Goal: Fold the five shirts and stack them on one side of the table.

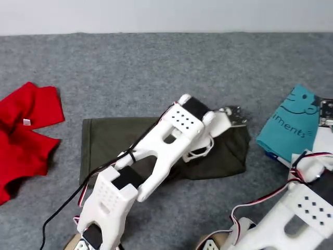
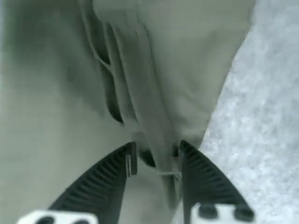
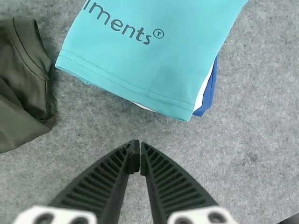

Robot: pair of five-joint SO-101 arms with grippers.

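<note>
Grey mat (image 1: 156, 67), 1 red shirt (image 1: 26, 135), L tool (image 2: 155, 158) part open at olive shirt (image 2: 56, 116), R tool (image 3: 140, 156) together

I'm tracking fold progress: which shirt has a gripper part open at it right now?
The olive shirt in the middle; the left gripper is part open at its folded edge. The red shirt and teal shirt lie untouched.

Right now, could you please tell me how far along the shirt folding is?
Done: the teal shirt lies folded on a blue shirt. In progress: the left pincer is part open around a fold of the olive shirt. Left: the red shirt lies unfolded.
</note>
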